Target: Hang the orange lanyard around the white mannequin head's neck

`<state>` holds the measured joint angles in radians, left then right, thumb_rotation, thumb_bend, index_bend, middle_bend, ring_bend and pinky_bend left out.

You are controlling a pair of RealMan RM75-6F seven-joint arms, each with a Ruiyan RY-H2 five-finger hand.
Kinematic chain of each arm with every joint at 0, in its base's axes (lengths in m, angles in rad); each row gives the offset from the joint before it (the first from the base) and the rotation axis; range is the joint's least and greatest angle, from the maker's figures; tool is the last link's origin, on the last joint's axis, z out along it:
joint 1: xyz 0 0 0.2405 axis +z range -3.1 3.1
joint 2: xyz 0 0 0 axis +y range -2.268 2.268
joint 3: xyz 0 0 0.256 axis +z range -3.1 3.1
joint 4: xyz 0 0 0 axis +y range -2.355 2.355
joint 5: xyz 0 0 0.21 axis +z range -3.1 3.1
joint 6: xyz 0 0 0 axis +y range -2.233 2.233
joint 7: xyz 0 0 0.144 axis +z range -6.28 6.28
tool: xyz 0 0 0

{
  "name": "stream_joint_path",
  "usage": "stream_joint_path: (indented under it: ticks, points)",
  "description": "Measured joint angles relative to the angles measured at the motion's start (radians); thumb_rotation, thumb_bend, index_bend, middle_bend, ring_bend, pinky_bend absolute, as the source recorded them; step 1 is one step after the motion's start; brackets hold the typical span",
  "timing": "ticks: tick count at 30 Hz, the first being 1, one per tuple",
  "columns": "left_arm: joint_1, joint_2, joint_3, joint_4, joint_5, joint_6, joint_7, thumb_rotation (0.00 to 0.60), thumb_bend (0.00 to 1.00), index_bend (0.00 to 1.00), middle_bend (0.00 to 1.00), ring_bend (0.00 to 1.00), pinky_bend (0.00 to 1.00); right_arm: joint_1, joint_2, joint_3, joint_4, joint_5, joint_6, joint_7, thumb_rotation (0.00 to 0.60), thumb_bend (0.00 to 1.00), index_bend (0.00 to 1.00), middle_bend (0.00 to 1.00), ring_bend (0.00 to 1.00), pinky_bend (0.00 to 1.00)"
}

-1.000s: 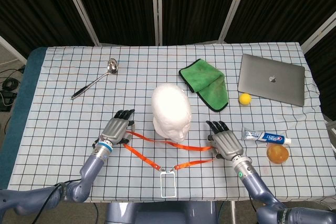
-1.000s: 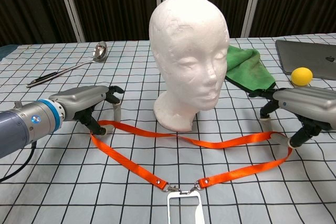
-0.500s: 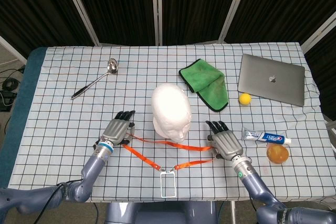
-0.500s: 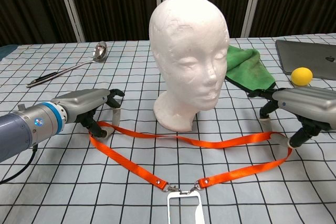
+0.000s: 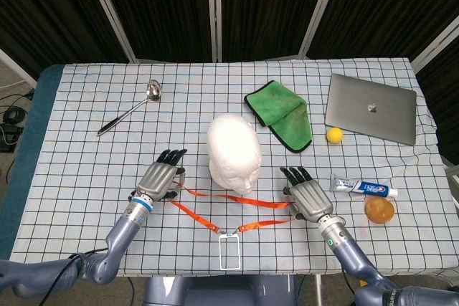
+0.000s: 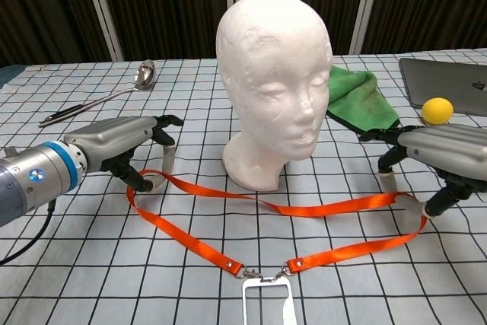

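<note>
The orange lanyard (image 6: pixel 266 207) is lying flat on the counter (image 5: pixel 86 170) at 6 o'clock from the white mannequin head (image 5: pixel 234 150), its long axis running 9 to 3. The left robot hand (image 6: pixel 122 150) is gripping its 9 o'clock bend, the right robot hand (image 6: pixel 441 154) its 3 o'clock bend, fingers curled down. The loop needs lifting toward 12 o'clock, over the crown.
</note>
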<state>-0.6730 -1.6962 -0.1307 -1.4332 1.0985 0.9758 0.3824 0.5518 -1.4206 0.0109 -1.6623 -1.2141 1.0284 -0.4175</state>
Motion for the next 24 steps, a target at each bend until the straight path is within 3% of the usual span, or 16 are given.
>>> stream_joint_path:
  ticks: [12,24]
  points:
    - [0.067,0.089,0.11,-0.066,0.337,0.178,-0.134,0.6,0.48,0.74,0.0,0.0,0.0,-0.023,0.067,-0.071,0.008,-0.285,0.07,0.107,0.6,0.42,0.7,0.03,0.0,0.0]
    - [0.078,0.149,0.152,-0.078,0.612,0.352,-0.241,0.6,0.48,0.75,0.0,0.0,0.0,-0.023,0.134,-0.117,0.138,-0.604,0.254,0.204,0.6,0.42,0.7,0.04,0.0,0.0]
